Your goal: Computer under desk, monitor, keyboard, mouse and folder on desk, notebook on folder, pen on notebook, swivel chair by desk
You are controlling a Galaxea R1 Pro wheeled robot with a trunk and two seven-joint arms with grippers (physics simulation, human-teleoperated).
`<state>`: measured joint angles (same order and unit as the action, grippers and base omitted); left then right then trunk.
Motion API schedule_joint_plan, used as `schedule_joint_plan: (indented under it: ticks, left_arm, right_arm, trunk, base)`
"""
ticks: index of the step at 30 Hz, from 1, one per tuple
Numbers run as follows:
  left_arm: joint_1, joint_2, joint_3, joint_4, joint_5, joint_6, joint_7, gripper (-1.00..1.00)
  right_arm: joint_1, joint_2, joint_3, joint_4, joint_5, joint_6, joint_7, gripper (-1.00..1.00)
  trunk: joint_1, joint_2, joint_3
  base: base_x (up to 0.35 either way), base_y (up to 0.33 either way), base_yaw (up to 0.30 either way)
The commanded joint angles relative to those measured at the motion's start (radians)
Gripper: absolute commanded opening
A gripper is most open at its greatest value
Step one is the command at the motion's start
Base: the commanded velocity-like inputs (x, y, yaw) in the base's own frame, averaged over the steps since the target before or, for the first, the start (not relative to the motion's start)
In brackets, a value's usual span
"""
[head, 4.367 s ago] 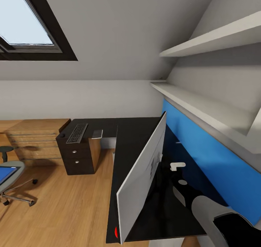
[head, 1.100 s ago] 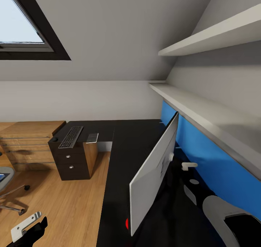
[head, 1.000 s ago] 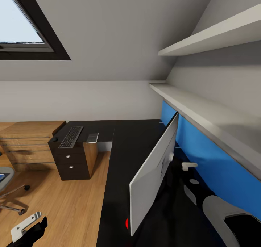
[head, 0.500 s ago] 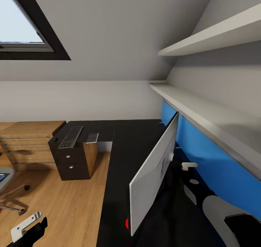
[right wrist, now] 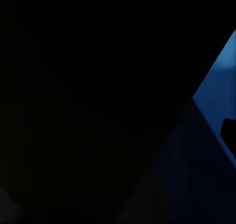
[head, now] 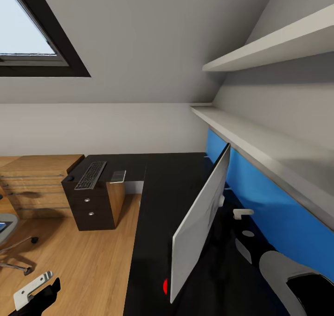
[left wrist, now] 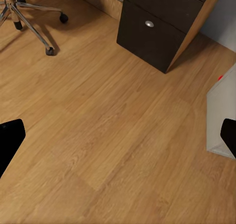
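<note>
Since half a second ago the monitor (head: 199, 228) has swung a little: its near lower corner sits further in over the desk (head: 157, 200), and the panel turns closer to edge-on toward the blue back panel (head: 260, 200). My view itself has not shifted.

Nearest me, my right arm (head: 287, 274) lies behind the screen; I cannot tell whether my right pincer is apart or clamped, since the monitor hides it and the right wrist view is almost wholly dark. My left pincer (left wrist: 118, 135) hangs over bare wooden floor (left wrist: 98, 135), fingers wide apart, holding nothing.

The step in hand, I judge, is squaring the monitor on the desk. To do it well I should pivot it slowly about its stand and stop once it faces the room, keeping the red-dotted corner (head: 165, 286) from overhanging the front edge.

Further off, the keyboard (head: 91, 175) lies on the desk's far wing above the drawers (head: 90, 205), with a small dark lump, perhaps the mouse (head: 68, 178), at its near end and a grey box (head: 118, 176) beside it. The swivel chair (head: 11, 246) is cut off at the left, well apart from the desk.
</note>
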<state>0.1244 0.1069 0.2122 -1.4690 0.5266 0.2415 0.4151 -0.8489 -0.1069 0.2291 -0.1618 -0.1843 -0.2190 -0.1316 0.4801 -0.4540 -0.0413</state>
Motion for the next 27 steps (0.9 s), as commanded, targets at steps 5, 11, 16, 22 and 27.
schedule_joint_plan:
  ticks: [5, 11, 16, 22, 27]
  left_arm:
    - [0.0, 0.0, -0.001, -0.002, 0.007, 0.003, 0.005, 1.0]
    - [0.0, 0.0, -0.001, -0.002, 0.007, 0.002, 0.005, 1.0]
    - [0.0, 0.0, -0.001, -0.002, 0.007, 0.004, 0.005, 1.0]
    - [0.0, 0.0, -0.001, -0.002, 0.007, 0.004, 0.005, 1.0]
    - [0.0, 0.0, -0.001, -0.002, 0.007, 0.004, 0.005, 1.0]
  right_arm:
    - [-0.001, 0.0, 0.006, 0.001, -0.011, -0.004, -0.005, 1.0]
    - [-0.001, 0.0, 0.006, 0.001, -0.011, -0.004, -0.005, 1.0]
    - [-0.001, 0.0, 0.006, 0.001, -0.011, -0.005, -0.005, 1.0]
    - [-0.001, 0.0, 0.006, 0.001, -0.011, -0.005, -0.005, 1.0]
    - [-0.001, 0.0, 0.007, 0.001, -0.012, -0.005, -0.005, 1.0]
  trunk:
    - [0.001, -0.002, -0.002]
    - [0.001, -0.002, -0.002]
    - [0.001, -0.002, -0.002]
    - [0.001, -0.002, -0.002]
    - [0.001, -0.002, -0.002]
  base:
    - [0.0, 0.0, 0.0]
    - [-0.053, 0.0, 0.0]
    - [-0.311, 0.0, 0.0]
    - [-0.332, 0.0, 0.0]
    - [-0.335, 0.0, 0.0]
